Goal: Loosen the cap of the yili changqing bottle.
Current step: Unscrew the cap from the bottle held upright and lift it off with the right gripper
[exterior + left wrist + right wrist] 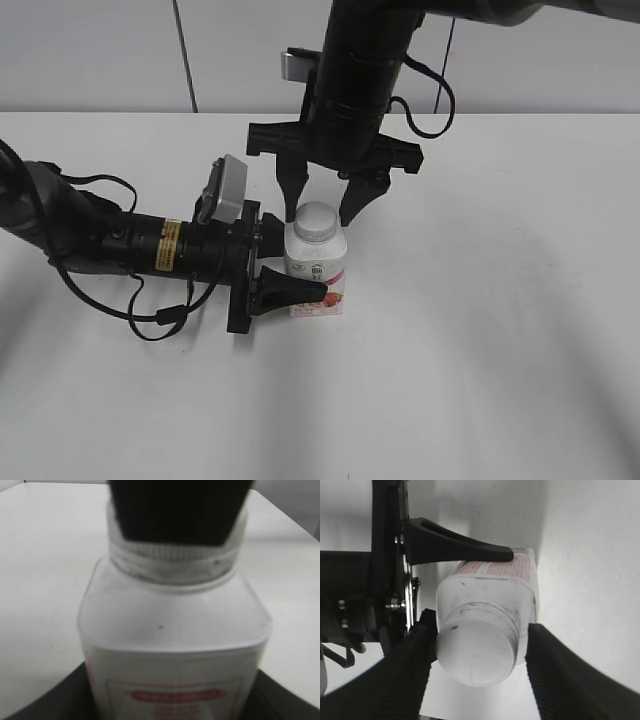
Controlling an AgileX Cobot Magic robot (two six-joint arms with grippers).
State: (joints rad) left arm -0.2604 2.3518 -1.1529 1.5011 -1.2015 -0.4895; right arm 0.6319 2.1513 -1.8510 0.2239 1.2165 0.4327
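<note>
White plastic forms the yili changqing bottle, which stands upright on the white table and serves as my reference point. Its red and pink label faces the exterior camera, and the cap sits on the neck at the top of the bottle. My left gripper reaches in horizontally from the left of the bottle and is closed around the bottle body: one finger lies across the label face, and the other is behind the bottle. In the left wrist view the bottle fills the frame, its ribbed cap partly covered by a dark shape above. My right gripper hangs directly above the bottle, pointing down, with its jaws apart, one finger on each side of the cap. In the right wrist view the two ribbed fingers flank the cap; the left one is just beside it, and a gap shows on the right. I cannot tell whether either finger touches the cap.
</note>
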